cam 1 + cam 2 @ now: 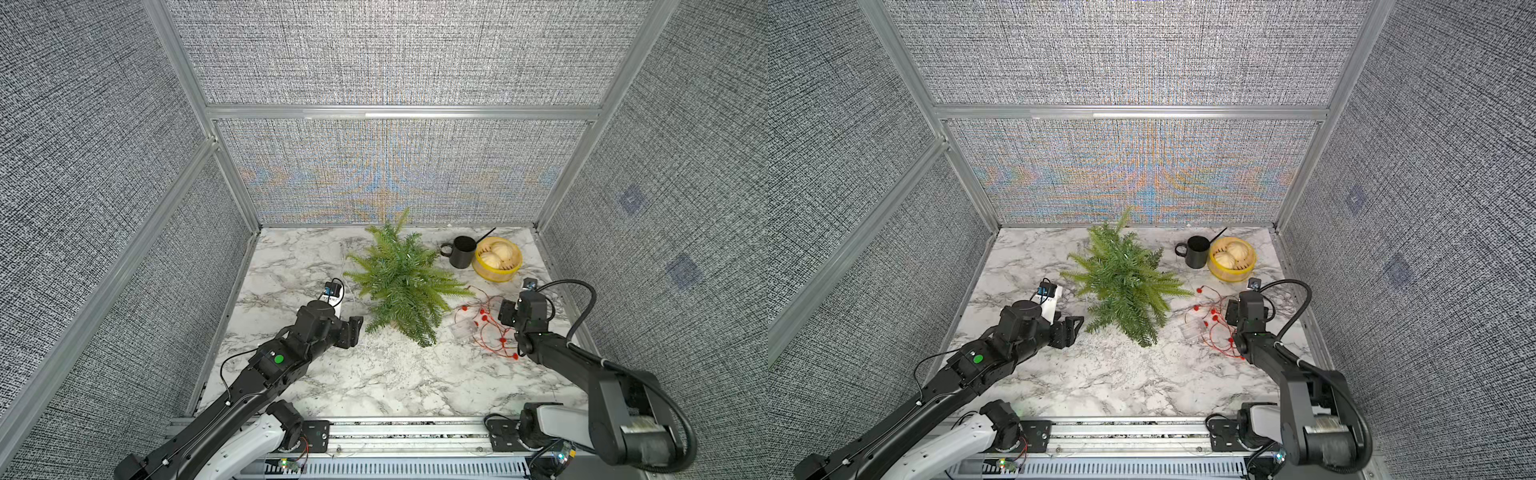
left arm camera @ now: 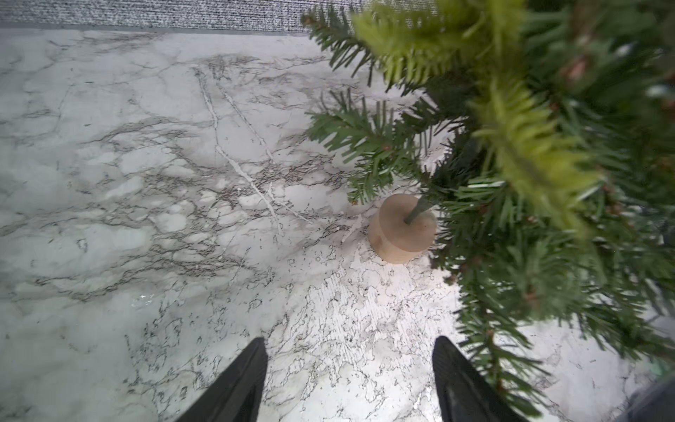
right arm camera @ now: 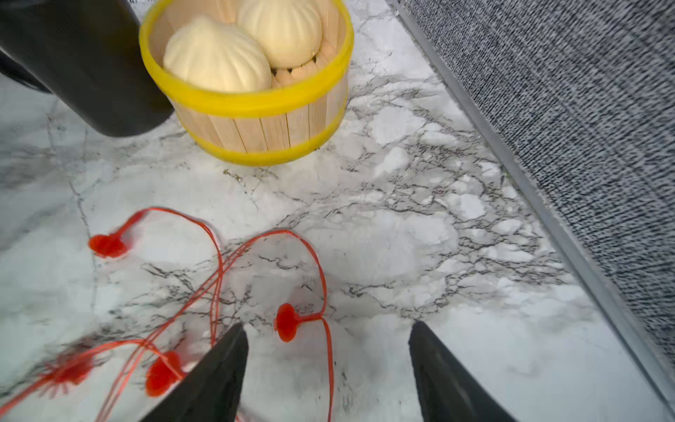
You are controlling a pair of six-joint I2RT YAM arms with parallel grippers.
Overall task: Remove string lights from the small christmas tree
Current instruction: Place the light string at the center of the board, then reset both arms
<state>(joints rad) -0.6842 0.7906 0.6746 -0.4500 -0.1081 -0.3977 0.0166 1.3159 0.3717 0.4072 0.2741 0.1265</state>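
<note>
The small christmas tree (image 1: pixel 401 282) (image 1: pixel 1125 282) stands mid-table on a pale round base (image 2: pixel 401 230), its green branches (image 2: pixel 529 175) bare of wire in every view. The string lights (image 1: pixel 484 318) (image 1: pixel 1214 318) lie in a loose red tangle on the marble to the tree's right, beside their clear plastic box (image 1: pixel 465 330) (image 1: pixel 1192 330). My right gripper (image 3: pixel 327 325) (image 1: pixel 508 314) hangs open over the tangle; one red strand (image 3: pixel 330 365) passes between its fingers, ungripped. My left gripper (image 2: pixel 349 339) (image 1: pixel 354 330) is open and holds nothing, just left of the tree's lower branches.
A black mug (image 1: pixel 461 253) (image 3: pixel 91 65) and a yellow-rimmed wooden basket (image 1: pixel 496 274) (image 3: pixel 255 124) holding two buns stand at the back right, just beyond the lights. Grey fabric walls with metal rails (image 3: pixel 548 219) close in the table on three sides.
</note>
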